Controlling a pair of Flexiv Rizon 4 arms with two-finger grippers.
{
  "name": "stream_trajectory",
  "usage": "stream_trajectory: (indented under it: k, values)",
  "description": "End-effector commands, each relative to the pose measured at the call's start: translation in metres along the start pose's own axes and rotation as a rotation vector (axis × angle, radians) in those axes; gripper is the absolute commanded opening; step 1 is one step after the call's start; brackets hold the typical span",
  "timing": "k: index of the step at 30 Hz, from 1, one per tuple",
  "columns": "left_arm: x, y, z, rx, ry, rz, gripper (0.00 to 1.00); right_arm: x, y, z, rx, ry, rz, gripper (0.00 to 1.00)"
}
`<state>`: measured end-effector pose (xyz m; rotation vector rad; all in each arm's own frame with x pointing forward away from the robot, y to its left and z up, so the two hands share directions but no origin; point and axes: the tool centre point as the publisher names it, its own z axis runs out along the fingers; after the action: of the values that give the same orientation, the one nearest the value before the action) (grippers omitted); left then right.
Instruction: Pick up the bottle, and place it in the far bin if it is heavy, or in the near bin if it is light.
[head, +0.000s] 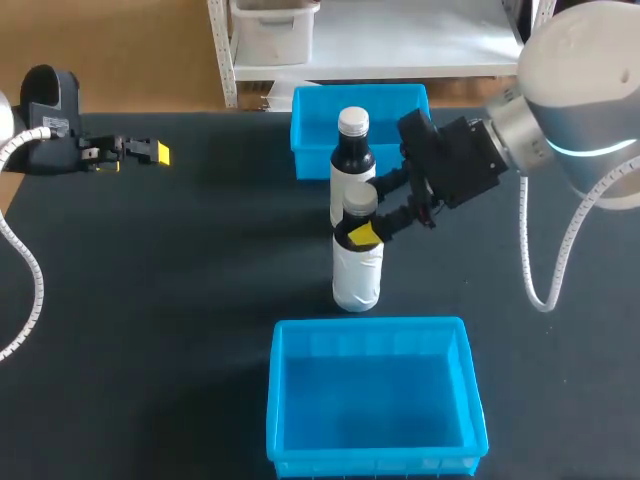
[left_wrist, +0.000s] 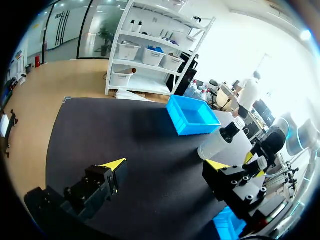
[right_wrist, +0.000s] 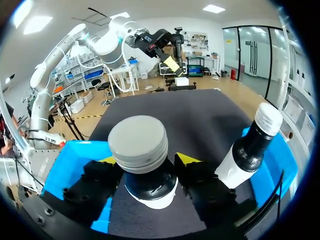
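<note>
right gripper (head: 362, 225) clamped on front bottle (head: 357, 270) at its neck, likely to heft it | mid-table (head: 150, 300), between far bin (head: 310, 130) and near bin (head: 370, 325); second bottle (head: 352, 150) just behind | left gripper (left_wrist: 167, 163) released, by table's far-left edge, seemingly out of the way

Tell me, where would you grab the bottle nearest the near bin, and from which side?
Grip the nearer bottle at its dark neck, just under the grey cap, coming in level from the right, where the right gripper sits. The bottle stands upright, the neck is slimmer than the white body, and the other bottle crowds its far side.
</note>
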<state>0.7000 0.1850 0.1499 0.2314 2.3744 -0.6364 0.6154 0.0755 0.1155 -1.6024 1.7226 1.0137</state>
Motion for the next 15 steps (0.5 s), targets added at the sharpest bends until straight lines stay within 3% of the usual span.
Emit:
stream_trajectory:
  k: [1, 6, 15]
  values:
    - [0.0, 0.0, 0.0, 0.0, 0.0, 0.0, 1.0, -0.0002, 0.0001, 0.0003, -0.001, -0.002, -0.001, 0.5]
    - [0.0, 0.0, 0.0, 0.0, 0.0, 0.0, 1.0, -0.0009, 0.0001, 0.0011, -0.003, -0.001, -0.003, 0.44]
    - [0.0, 0.0, 0.0, 0.0, 0.0, 0.0, 1.0, -0.003, 0.0025, -0.0012, -0.002, -0.003, -0.007, 0.24]
